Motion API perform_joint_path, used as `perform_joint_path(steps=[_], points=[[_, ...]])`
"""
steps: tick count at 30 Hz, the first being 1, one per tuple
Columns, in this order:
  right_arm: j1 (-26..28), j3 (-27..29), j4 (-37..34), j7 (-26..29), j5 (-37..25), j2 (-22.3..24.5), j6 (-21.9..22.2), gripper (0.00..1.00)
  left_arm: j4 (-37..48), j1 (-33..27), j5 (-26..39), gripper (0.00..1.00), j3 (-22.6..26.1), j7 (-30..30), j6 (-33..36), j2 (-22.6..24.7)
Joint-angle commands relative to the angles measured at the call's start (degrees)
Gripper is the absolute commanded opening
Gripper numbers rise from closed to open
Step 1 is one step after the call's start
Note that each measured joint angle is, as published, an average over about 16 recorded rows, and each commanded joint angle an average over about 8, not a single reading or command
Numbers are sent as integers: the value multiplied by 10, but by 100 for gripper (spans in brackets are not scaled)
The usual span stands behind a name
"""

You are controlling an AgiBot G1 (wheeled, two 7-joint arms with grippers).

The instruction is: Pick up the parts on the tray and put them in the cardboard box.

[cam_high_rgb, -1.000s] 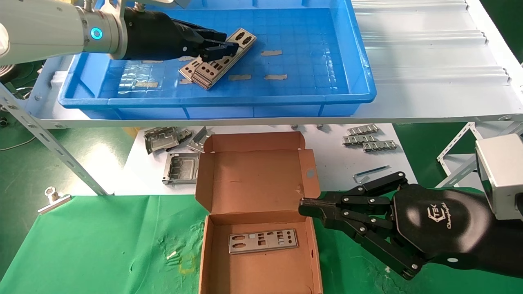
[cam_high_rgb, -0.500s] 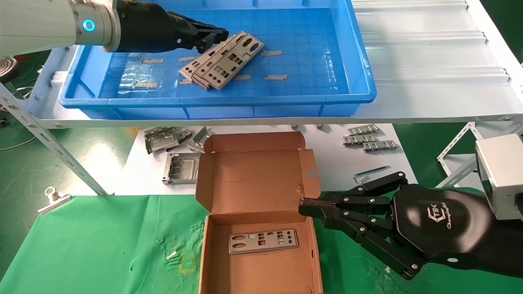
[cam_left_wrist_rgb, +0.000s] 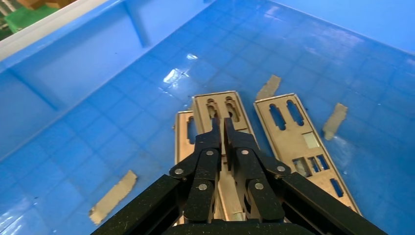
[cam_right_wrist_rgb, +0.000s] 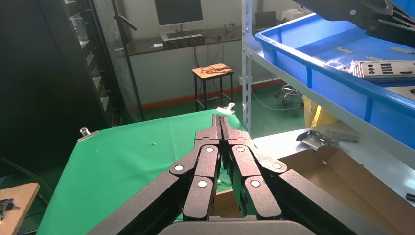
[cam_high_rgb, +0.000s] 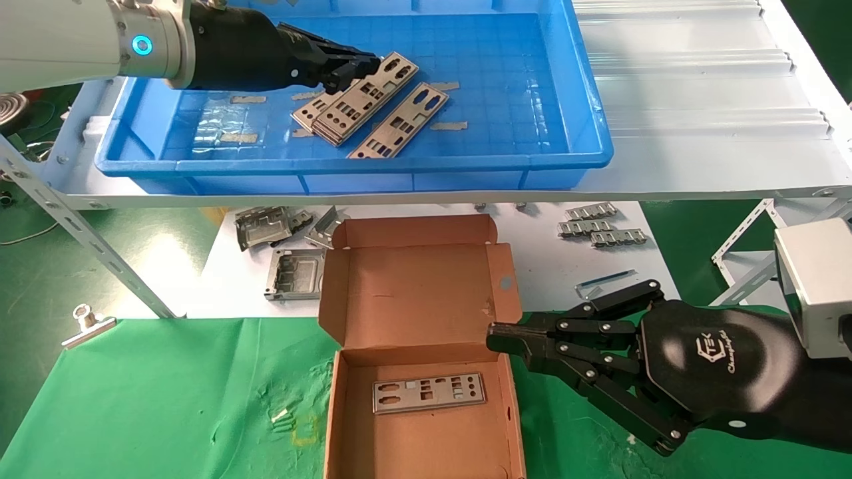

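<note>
- In the large bright-blue plastic tray (cam_high_rgb: 566, 143), one thin silvery-beige punched metal plate (cam_high_rgb: 399, 121) now lies apart, slid off the stack of similar plates (cam_high_rgb: 346, 106).
- The left gripper (cam_high_rgb: 359, 70), fingers pressed together and gripping nothing, has returned over the stack's far end.
- Another plate (cam_high_rgb: 428, 392) stays inside the brown cardboard box (cam_high_rgb: 416, 293).
- The right gripper (cam_high_rgb: 496, 336), clenched and empty, remains above the box's right wall.
</note>
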Motion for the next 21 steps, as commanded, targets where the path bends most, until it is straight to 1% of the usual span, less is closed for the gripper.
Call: perform_joint_path(steps=[1, 7, 21], points=[[0, 0, 0, 0, 0, 0, 0, 0, 0, 0, -1, 100, 0, 2, 5, 0], [0, 0, 0, 0, 0, 0, 0, 0, 1, -1, -2, 100, 0, 9, 19, -1], [0, 0, 0, 0, 0, 0, 0, 0, 2, 3, -2, 100, 0, 26, 14, 3]])
